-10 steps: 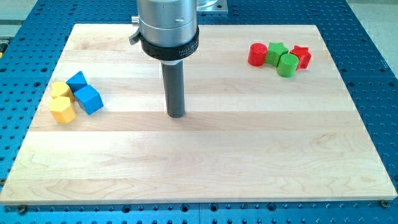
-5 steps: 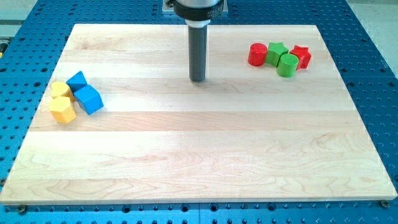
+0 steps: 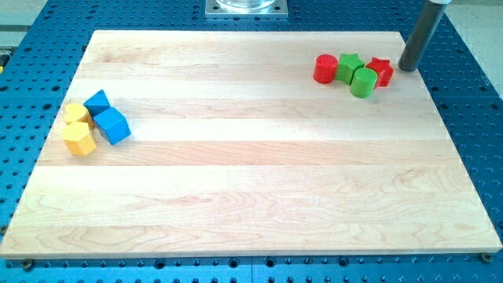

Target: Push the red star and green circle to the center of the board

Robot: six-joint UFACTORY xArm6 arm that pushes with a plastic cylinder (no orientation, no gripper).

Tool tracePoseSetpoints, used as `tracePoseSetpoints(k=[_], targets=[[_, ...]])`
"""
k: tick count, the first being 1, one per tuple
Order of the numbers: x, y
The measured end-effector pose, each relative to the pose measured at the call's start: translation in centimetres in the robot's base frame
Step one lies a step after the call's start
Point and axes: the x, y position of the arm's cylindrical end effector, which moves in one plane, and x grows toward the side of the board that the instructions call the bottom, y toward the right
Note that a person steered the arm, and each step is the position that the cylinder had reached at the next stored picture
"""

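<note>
The red star (image 3: 382,71) lies near the board's top right, touching the green circle (image 3: 363,82) just below and left of it. A green star (image 3: 350,67) and a red circle (image 3: 325,68) sit to their left in the same cluster. My tip (image 3: 409,67) rests on the board just right of the red star, a small gap away. The rod rises out of the view's top.
Two blue blocks (image 3: 97,103) (image 3: 111,126) and two yellow blocks (image 3: 75,114) (image 3: 79,138) cluster at the view's left. The wooden board (image 3: 251,189) sits on a blue perforated table. A metal mount (image 3: 246,8) stands at the view's top.
My tip moved from the board's middle up and to the right, ending beside the red star. No block has moved.
</note>
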Motion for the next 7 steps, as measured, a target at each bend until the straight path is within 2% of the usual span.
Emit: tracePoseSetpoints(k=[1, 3, 4, 5, 6, 7], targets=[[0.4, -2.9], [3.9, -11.0], [5.0, -4.4], [8.1, -2.9], [9.0, -7.9], [9.1, -15.3]])
